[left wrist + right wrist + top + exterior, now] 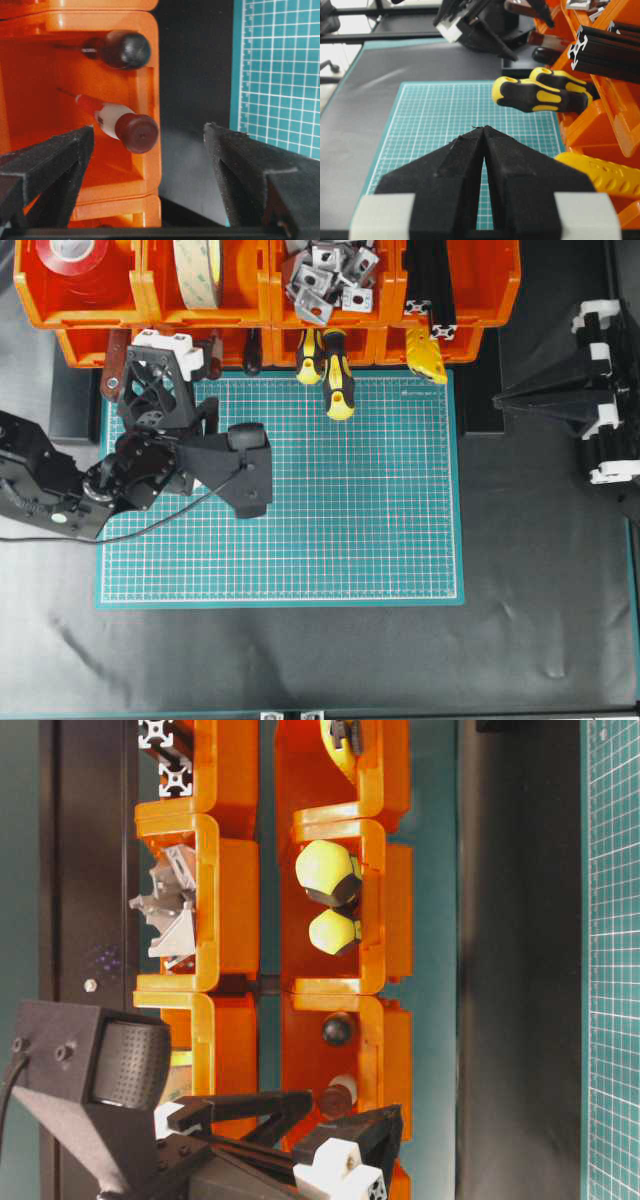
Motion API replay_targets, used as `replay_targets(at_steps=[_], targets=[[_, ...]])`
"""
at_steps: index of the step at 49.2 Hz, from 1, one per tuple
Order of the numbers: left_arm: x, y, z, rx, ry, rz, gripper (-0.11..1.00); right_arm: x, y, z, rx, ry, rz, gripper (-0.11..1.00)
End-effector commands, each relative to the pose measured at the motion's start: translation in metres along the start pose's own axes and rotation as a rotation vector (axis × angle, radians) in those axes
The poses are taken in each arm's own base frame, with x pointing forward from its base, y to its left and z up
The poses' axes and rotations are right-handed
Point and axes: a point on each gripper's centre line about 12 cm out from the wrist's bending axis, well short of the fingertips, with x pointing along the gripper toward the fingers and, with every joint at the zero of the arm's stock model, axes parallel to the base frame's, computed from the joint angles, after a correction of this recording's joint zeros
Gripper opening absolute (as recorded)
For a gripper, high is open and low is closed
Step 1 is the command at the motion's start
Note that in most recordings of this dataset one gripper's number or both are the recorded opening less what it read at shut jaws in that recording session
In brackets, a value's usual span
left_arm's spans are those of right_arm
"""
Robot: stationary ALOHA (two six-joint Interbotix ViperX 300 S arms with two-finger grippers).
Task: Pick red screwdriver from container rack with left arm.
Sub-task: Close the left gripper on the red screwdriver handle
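The slim red screwdriver (116,121), with a white band ahead of its rounded dark red handle end and a thin metal shaft, is being seen in the left wrist view lying inside a lower bin of the bright orange plastic container rack (60,30). Its handle end is sticking out over the bin's front lip, and its shaft is running back into the bin. It is being touched by nothing. A black-handled tool (122,49) is lying in the same bin, just beside it.

The left arm's black open-frame end effector (150,150) is being held in front of that bin with its fingers (55,160) spread wide apart. The screwdriver's handle end is being framed in the gap between them, closer to the left finger, but no contact is being made. In the overhead view this left end effector (175,348) is being seen at the rack's lower row, over the far left corner of the green gridded cutting mat (380,540) on the black worktop (540,620).

Two thicker yellow-and-black handled screwdrivers (330,370) are projecting from a neighbouring bin over the mat's edge.

The right arm's end effector (484,131) is being held well apart from the rack's left end, with its black fingers pressed together and nothing between them.
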Motion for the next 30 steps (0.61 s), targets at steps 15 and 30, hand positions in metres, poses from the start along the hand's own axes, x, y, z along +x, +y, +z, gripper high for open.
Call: replay_targets(at_steps=[15,30], targets=[[-0.0014,0.0124,0.0041,-0.036,-0.026,-0.003,0.88,0.0012,0.0003,0.0007,0.000,0.003,0.001,-0.01],[0.0019,0.0168,0.0031,-0.050,-0.016,0.001,0.78,0.0012,0.0002,-0.0019,0.001,0.009,0.001,-0.01]])
